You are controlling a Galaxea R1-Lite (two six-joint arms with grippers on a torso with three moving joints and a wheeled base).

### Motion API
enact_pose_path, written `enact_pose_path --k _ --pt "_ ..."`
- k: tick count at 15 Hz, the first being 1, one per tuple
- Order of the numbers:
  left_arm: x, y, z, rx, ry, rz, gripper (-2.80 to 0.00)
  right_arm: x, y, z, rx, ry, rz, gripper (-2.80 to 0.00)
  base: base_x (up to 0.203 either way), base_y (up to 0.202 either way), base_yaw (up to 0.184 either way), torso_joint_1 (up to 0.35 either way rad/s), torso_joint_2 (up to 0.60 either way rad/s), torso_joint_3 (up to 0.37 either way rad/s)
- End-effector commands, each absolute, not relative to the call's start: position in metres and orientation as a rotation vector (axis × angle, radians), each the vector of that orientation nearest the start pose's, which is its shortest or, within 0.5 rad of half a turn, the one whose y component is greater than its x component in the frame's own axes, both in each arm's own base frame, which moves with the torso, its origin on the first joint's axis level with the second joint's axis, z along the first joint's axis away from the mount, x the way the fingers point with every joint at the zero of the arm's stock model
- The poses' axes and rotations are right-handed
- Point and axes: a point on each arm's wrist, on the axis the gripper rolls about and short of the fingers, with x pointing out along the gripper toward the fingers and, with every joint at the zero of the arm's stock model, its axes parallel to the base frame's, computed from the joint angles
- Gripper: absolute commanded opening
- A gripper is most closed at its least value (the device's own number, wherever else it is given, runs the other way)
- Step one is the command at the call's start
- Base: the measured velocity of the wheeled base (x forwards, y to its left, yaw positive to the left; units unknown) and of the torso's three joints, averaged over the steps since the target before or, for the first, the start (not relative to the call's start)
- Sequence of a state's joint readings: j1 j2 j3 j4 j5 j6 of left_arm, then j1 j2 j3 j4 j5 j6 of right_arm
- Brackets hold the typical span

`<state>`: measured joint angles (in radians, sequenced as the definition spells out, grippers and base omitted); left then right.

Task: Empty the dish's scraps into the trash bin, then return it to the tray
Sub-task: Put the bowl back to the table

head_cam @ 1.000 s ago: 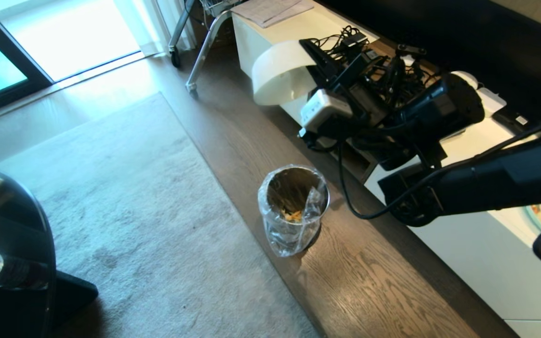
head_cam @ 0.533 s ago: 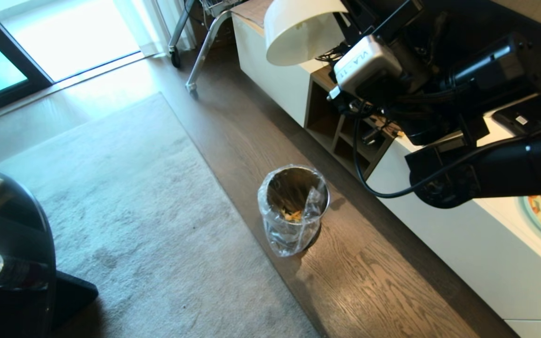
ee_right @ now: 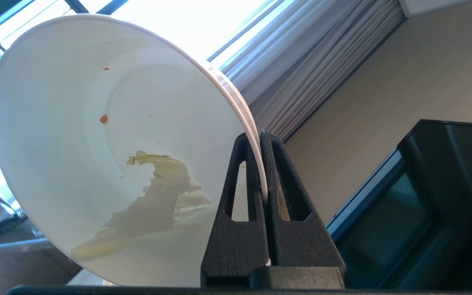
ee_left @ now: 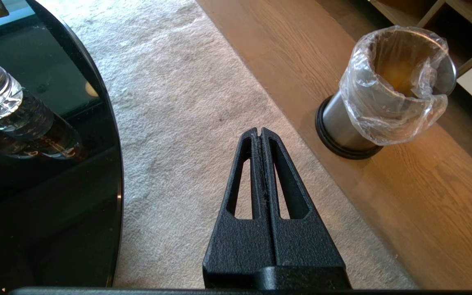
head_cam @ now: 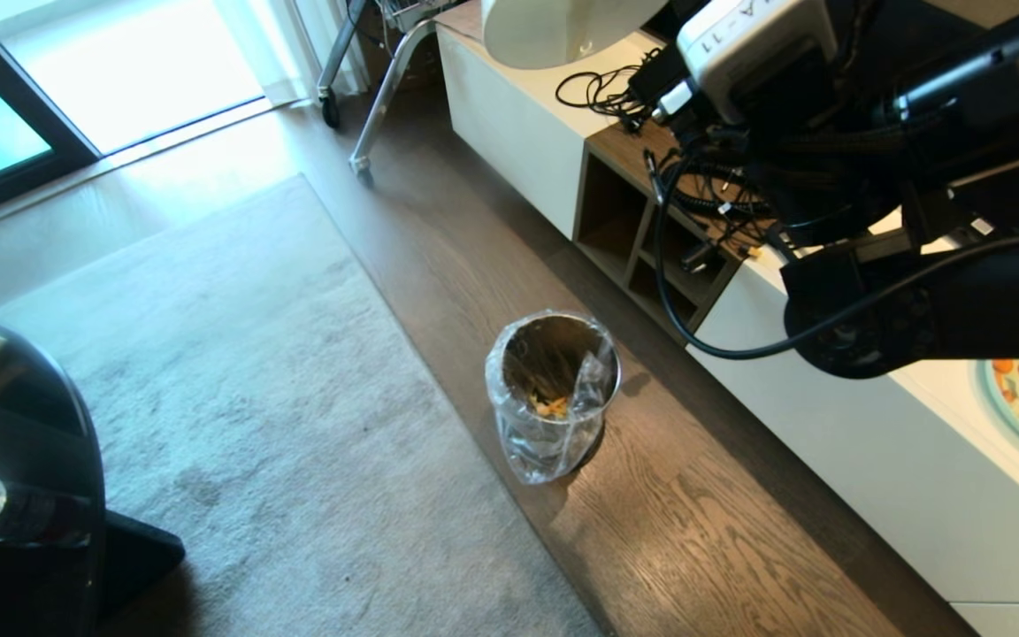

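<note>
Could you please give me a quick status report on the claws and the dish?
Right claw shut on dish rim, raised. Left claw shut, idle over rug. Dish emptied, smear left; scraps in trash bin. Nothing obstructing.

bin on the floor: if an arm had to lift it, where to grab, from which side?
Probably the bare metal wall of the trash bin, low, just above the dark base ring, coming in level from the rug side. It stands upright, and the crinkled liner drapes the rim and upper wall, so a rim pinch would likely slip. The left gripper, shut over the rug, faces that side.
</note>
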<state>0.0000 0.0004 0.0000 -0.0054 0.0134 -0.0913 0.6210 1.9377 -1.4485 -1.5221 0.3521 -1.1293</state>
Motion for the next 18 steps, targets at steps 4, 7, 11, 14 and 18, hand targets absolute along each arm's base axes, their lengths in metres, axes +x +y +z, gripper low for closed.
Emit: enact_pose_path --k 4,7,11,14,18 --pt "-0.023 0.0 0.076 -0.092 -0.007 0.014 -2.8 0.266 0.212 0.362 -0.738 -1.494 0.171 -2.8 0.0 0.0 0.0 0.0 0.0 0.0" --pt "-0.023 0.0 0.076 -0.092 -0.007 0.014 -2.8 0.261 0.211 0.375 -0.772 -1.63 0.21 -2.8 0.0 0.0 0.0 0.0 0.0 0.0" --pt "-0.023 0.0 0.076 -0.092 -0.007 0.014 -2.8 0.255 0.209 0.387 -0.789 -1.721 0.204 -2.8 0.0 0.0 0.0 0.0 0.0 0.0" --pt "-0.023 0.0 0.076 -0.092 -0.007 0.014 -2.8 0.253 0.208 0.392 -0.784 -1.739 0.186 -2.8 0.0 0.0 0.0 0.0 0.0 0.0" --pt "-0.023 0.0 0.076 -0.092 -0.007 0.014 -2.8 0.246 0.21 0.396 -0.771 -1.777 0.201 -2.8 0.0 0.0 0.0 0.0 0.0 0.0"
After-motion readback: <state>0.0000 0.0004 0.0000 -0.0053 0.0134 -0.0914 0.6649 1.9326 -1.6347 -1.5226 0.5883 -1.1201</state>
